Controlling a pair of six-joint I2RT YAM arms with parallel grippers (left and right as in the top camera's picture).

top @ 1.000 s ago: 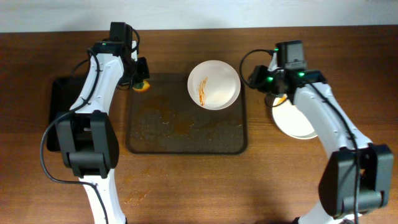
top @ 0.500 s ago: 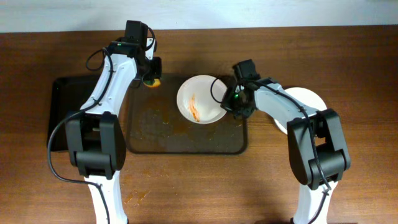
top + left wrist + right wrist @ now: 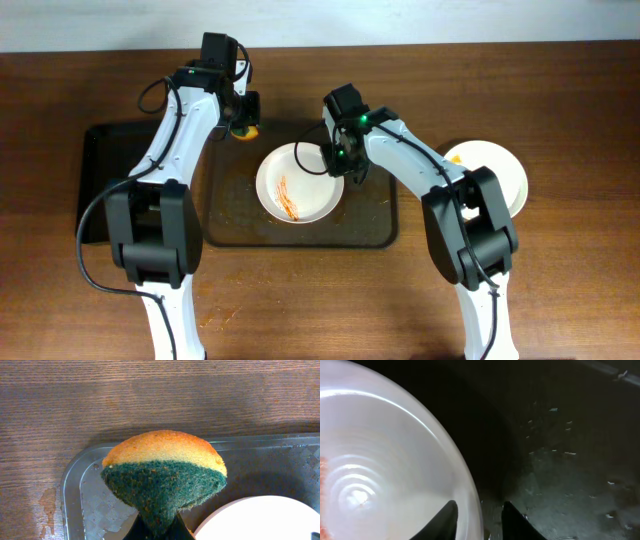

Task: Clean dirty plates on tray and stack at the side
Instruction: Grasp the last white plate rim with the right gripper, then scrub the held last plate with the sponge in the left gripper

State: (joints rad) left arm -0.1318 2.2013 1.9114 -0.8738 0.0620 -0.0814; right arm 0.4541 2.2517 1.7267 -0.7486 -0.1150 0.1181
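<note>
The streaked plate (image 3: 314, 178) is lying flat inside the tray (image 3: 240, 218), in its middle and slightly toward the far rim, with an orange-red sauce streak (image 3: 287, 198) running across the half nearer the tray's front edge. The right gripper (image 3: 340, 168) is reaching in over the tray's far right part and is clamping the plate's right rim. In the right wrist view one finger (image 3: 445, 519) is pressing on the white inner slope of the plate (image 3: 380, 460) while the other finger (image 3: 516, 521) is sitting outside the rim, above the dark, crumb-flecked tray floor (image 3: 560, 435). The left gripper (image 3: 244, 120) is hovering at the tray's far left corner, its fingers clenched on a sponge (image 3: 246, 131). The left wrist view is showing the sponge (image 3: 165, 472) bent into a fan, orange side up and green scouring side below, pinched at its narrow bottom end by the left gripper (image 3: 156, 534). There it is hanging over the tray's rounded corner (image 3: 85, 495), with the plate's edge (image 3: 260, 517) showing just beside it. Beyond the tray's right edge, well apart from it, a side plate (image 3: 495, 185) is resting on the table (image 3: 560, 290), an orange mark sitting at its rim nearest the tray; I cannot tell whether another plate is lying under it. Beyond the tray's left edge a black tray (image 3: 95, 190) is lying on the table.
</note>
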